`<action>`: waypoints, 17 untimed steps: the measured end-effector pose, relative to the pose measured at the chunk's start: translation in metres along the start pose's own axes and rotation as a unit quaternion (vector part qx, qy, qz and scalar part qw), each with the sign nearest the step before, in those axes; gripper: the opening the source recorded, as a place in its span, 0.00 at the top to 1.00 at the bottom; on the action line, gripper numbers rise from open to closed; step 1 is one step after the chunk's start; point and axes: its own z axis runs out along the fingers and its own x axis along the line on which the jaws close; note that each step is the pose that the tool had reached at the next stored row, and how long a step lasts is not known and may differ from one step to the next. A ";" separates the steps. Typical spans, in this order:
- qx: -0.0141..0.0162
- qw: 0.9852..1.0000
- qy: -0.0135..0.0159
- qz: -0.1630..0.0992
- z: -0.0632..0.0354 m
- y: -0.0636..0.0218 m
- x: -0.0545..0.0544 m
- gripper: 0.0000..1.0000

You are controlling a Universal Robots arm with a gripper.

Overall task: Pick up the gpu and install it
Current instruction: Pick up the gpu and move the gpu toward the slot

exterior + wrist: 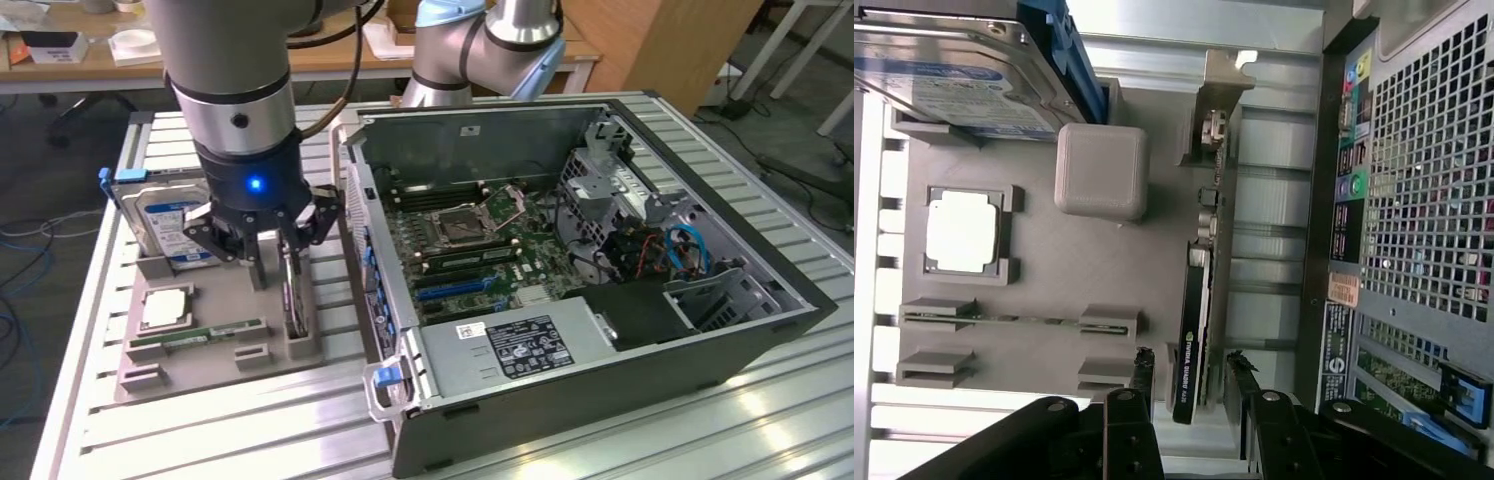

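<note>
The gpu (296, 303) stands on edge in a slot of the grey holder tray (200, 372), towards the exterior view's left of the open computer case (601, 300). In the wrist view the gpu (1199, 300) is a thin card with a black heatsink face and a metal bracket at its far end. My gripper (274, 245) hangs right over it, open. One of the fingertips (1144, 365) is on each side of the card's near end, and my gripper (1191, 372) leaves a small gap on both sides. Nothing is held.
The tray also holds a hard drive with a blue label (167, 225), a square processor (167, 308) and a slim memory stick (200, 335). A grey block (1101, 170) stands on the tray. The case's motherboard (467, 240) lies exposed, with its rear panel (1344, 200) close beside the gpu.
</note>
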 end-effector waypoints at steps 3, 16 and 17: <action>0.000 1.000 0.000 0.000 0.0052 0.0000 0.000 0.58; 0.000 1.000 0.000 0.000 0.0211 0.0020 -0.001 0.58; 0.000 1.000 0.000 0.000 0.0217 0.0030 -0.001 0.58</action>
